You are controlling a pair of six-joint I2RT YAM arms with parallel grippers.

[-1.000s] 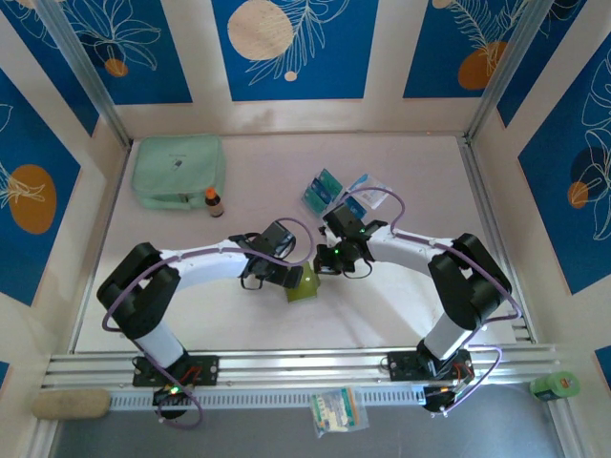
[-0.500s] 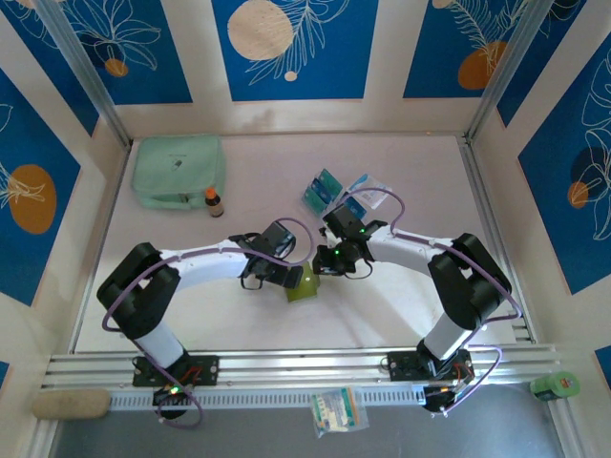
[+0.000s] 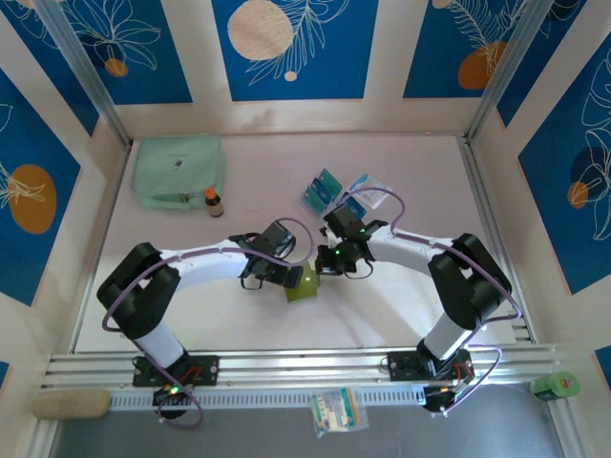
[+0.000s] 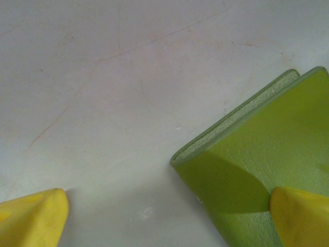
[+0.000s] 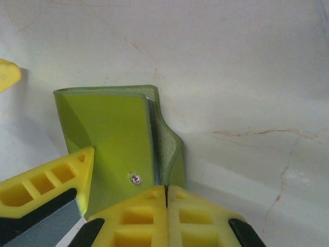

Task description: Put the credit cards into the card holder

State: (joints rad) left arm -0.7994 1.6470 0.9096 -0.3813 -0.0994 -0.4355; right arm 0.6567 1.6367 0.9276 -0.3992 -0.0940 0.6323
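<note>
Card holder: the small olive-green folding card holder (image 3: 305,285) lies on the pale bench (image 3: 401,162) at the centre of the overhead frame, right between the two arm tips. In the right wrist view I see a pale round snap button (image 5: 135,178) on its face, and its layers are slightly parted along the right edge.

Left pincer: the left pincer (image 3: 287,275) is released, its yellow fingers spread wide. In the left wrist view one fingertip (image 4: 300,216) rests on the holder's green face at lower right, and the other sits over bare bench at lower left.

Right pincer: the right pincer (image 5: 166,198) is clenched on the card holder. Its two yellow fingers are pressed together at the bottom of its own view, with the holder's near edge running in between them.

Credit cards: the thin teal and blue rectangular credit cards (image 3: 323,189) lie flat on the bench above centre in the overhead frame, beyond the right arm and apart from the holder.

Elsewhere: a mint-green zip pouch (image 3: 179,170) sits at upper left, with a small brown bottle (image 3: 213,201) just beside it.
</note>
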